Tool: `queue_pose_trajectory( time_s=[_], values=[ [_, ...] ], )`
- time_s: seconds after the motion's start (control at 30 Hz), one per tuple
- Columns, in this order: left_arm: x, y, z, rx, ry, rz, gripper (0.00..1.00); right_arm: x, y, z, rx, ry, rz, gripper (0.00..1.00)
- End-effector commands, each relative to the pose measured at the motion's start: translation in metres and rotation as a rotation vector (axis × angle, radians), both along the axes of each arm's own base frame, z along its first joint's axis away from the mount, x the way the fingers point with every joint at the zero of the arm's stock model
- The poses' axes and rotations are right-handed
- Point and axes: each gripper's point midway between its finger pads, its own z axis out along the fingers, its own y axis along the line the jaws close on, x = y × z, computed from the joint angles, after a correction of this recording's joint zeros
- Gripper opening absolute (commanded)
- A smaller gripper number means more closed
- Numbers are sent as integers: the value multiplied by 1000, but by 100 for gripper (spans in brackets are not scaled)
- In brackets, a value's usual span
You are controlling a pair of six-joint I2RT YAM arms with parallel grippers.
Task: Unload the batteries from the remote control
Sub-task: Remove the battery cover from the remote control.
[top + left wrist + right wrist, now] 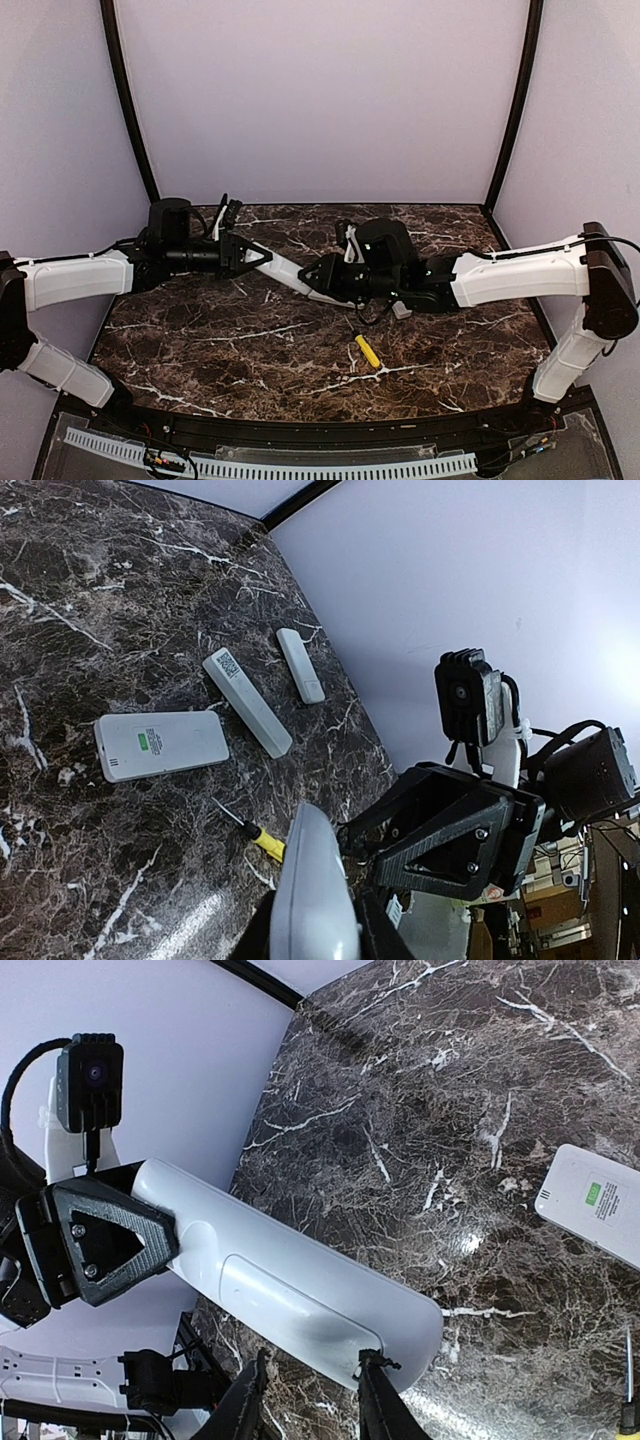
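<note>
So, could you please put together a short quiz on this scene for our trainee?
1. True or false: the left hand and the right hand both hold the remote above the table.
2. The yellow-handled tool on the table is a: A) screwdriver B) brush C) pen.
3. How many batteries are in sight?
Key: 1 false; 2 A; 3 none.

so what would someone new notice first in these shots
The white remote held in mid-air by the left gripper, above the middle of the dark marble table. Then the yellow-handled screwdriver lying on it nearer the arm bases, right of centre.
</note>
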Motion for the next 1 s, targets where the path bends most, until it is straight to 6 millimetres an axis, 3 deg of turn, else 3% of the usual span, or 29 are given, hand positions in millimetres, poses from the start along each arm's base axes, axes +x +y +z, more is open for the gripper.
queue_pose_trajectory(
  time_s=[0.0,0.23,0.37,0.63,0.83,0.93,0.97],
  values=[
    [-6,-3,2,-21,-10,-30,0,4,8,16,55,-42,15,30],
    [-4,-2,-3,-8,0,-18,0,1,10,31,100,-78,44,30],
    [-3,-2,-4,-3,0,-12,0,2,8,28,86,-81,34,30],
    [-2,-1,-1,13,-20,-9,0,4,-11,5,-28,-55,-20,31],
    [-2,0,3,16,-46,-9,0,4,-14,-3,-46,-38,-28,35],
    [2,7,6,88,-93,17,0,7,-25,-14,-107,-31,-55,41],
    [0,12,-2,139,-69,27,0,7,-33,-19,-137,-27,-70,44]
  ],
)
